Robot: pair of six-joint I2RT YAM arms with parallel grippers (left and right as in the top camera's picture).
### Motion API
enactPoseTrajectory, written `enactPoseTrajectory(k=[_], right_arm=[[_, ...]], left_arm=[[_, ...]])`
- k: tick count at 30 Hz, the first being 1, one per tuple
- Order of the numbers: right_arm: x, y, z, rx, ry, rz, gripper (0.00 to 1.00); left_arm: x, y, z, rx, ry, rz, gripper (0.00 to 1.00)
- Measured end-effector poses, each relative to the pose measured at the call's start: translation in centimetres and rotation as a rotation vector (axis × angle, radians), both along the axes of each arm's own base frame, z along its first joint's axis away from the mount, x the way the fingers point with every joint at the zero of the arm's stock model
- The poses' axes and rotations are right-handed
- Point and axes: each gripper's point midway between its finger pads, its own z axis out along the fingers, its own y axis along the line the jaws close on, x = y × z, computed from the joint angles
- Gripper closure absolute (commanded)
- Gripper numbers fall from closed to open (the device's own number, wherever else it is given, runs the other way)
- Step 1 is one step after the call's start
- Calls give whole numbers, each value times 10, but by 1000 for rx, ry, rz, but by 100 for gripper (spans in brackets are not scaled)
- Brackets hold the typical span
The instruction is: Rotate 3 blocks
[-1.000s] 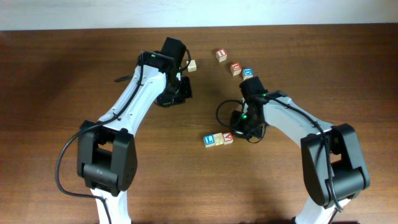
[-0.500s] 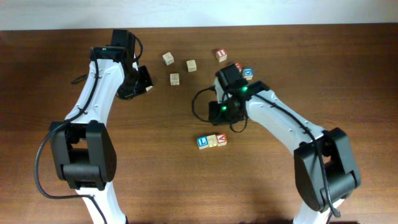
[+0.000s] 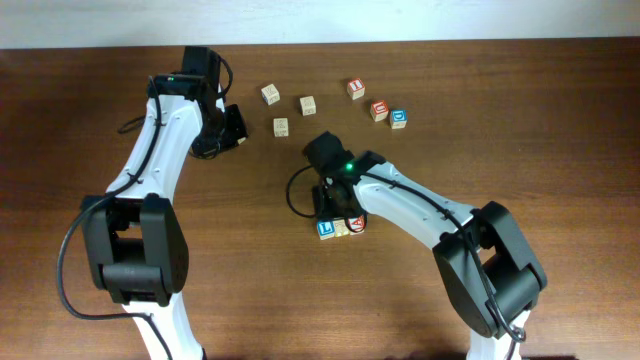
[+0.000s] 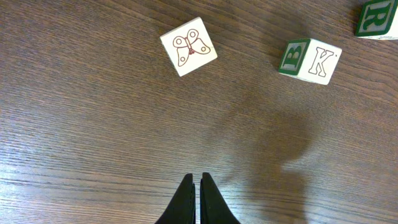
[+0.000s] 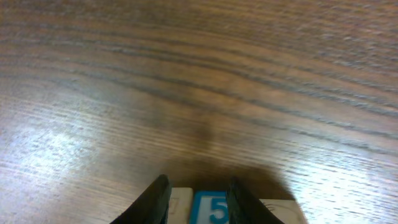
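The right gripper is hovering with jaws narrowly parted, straddling a blue-faced block in the three-block row. That row is running left-right at frame centre, directly beneath it. The left gripper, pinched empty, is sitting well apart, upper left.
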Motion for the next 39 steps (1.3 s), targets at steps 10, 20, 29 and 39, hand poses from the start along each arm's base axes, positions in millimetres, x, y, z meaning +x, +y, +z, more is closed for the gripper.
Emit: enactPoseTrajectory(k=[10, 20, 29, 39], right_arm=[[-8, -2, -2, -18, 25, 4, 73], [-9, -3, -1, -28, 27, 35, 65], [14, -95, 53, 9, 260, -176, 65], [-26, -97, -18, 55, 349, -142, 65]], left_arm=[[0, 0, 0, 0, 0, 0, 97], [-6, -4, -1, 2, 24, -11, 99], [-71, -77, -9, 22, 213, -192, 100], [-126, -137, -61, -179, 358, -200, 100]])
